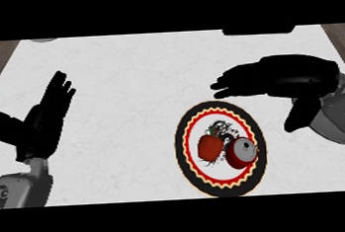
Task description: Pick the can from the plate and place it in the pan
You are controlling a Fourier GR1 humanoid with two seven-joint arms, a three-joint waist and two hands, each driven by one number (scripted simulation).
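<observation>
Step in hand: reach toward can, grasp not yet made.

Red can (222,149) stands upright on patterned plate (193,136), lower centre-right of frame, silver end up.

Right hand (276,80) hovers above plate's upper right, fingers released, holding nothing.

Left hand (40,120) rests at left edge, fingers straight up.

Pan not clearly identifiable; dark shape at top edge of white tabletop (129,66).

Next move: lower right hand onto can, close around body.

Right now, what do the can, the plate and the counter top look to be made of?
The can, standing upright, looks like metal: red body, grey end with a shiny rim. The plate looks like glazed ceramic, with a black, red and yellow patterned rim. The counter top looks like pale, matt, faintly veined stone, possibly marble.
</observation>
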